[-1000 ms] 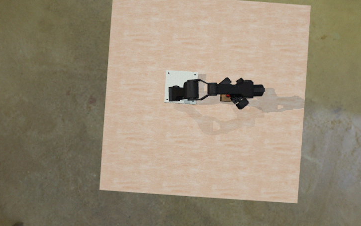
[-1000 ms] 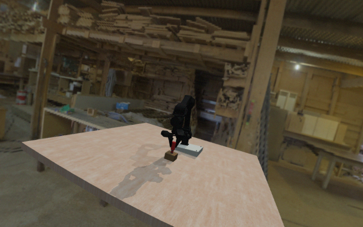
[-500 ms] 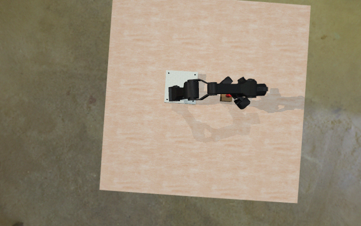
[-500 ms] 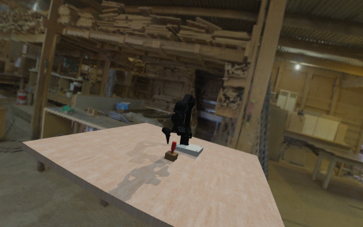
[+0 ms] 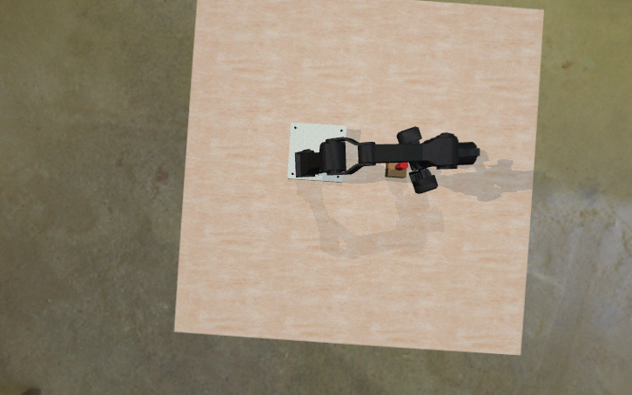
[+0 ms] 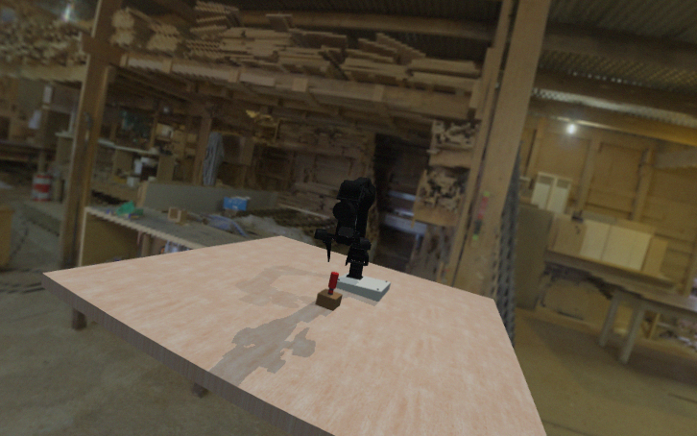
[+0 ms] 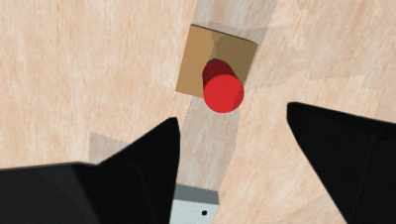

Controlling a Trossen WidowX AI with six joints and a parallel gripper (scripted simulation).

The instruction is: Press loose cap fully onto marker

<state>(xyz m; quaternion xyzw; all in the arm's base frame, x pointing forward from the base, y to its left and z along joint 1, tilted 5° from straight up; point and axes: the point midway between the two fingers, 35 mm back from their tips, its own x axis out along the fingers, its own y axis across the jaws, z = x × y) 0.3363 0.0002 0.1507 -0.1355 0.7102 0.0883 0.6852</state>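
A: Where's the black parallel-jaw gripper (image 7: pixel 233 144)?
B: Raised above the red cylindrical cap (image 7: pixel 224 92), fingers apart, holding nothing.
A: The cap?
B: Seemingly on the marker, upright in the tan wooden holder block (image 7: pixel 195 64)

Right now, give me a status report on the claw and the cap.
Claw open, empty, above the marker. Red cap on marker in holder block. Nothing in the way.

Table (image 6: pixel 421 351) bears holder block (image 6: pixel 328 299)
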